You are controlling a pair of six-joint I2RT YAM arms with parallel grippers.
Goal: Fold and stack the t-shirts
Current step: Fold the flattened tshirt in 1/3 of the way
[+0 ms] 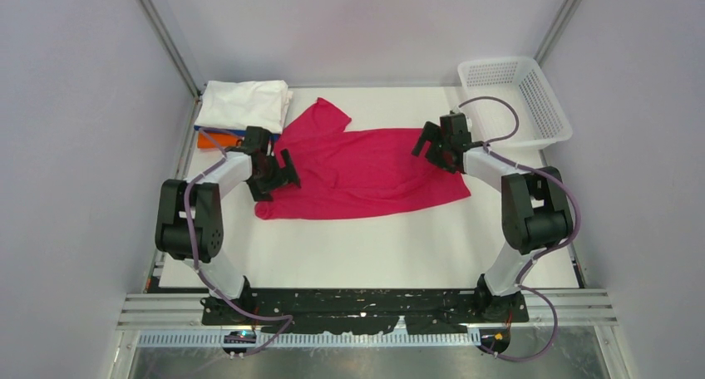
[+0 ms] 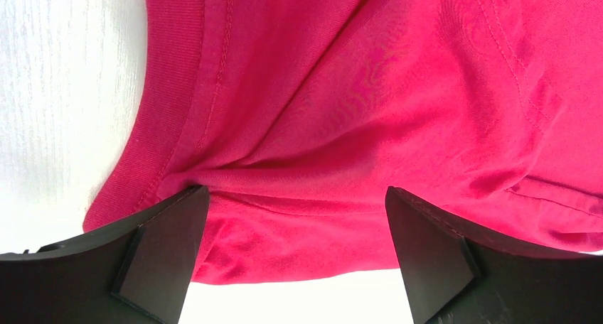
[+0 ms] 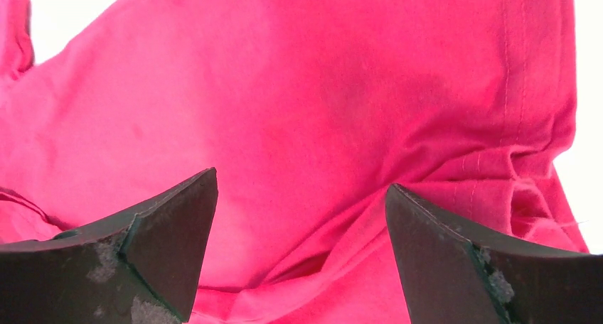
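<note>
The magenta-red t-shirt (image 1: 366, 171) lies spread across the middle of the white table, one sleeve pointing to the back left. My left gripper (image 1: 283, 173) is open over the shirt's left edge; in the left wrist view (image 2: 295, 196) its jaws stand wide apart above the cloth (image 2: 341, 89) near the collar ribbing. My right gripper (image 1: 428, 146) is open over the shirt's right end; the right wrist view (image 3: 302, 189) shows creased cloth (image 3: 284, 111) between the spread fingers. A folded white t-shirt (image 1: 245, 103) tops a stack at the back left, with blue (image 1: 199, 129) and orange (image 1: 218, 139) edges under it.
A white plastic mesh basket (image 1: 544, 105) stands at the back right corner. The stack sits against the left frame rail. The white table top (image 1: 374, 246) shows bare in front of the shirt. Both arm bases stand at the near edge.
</note>
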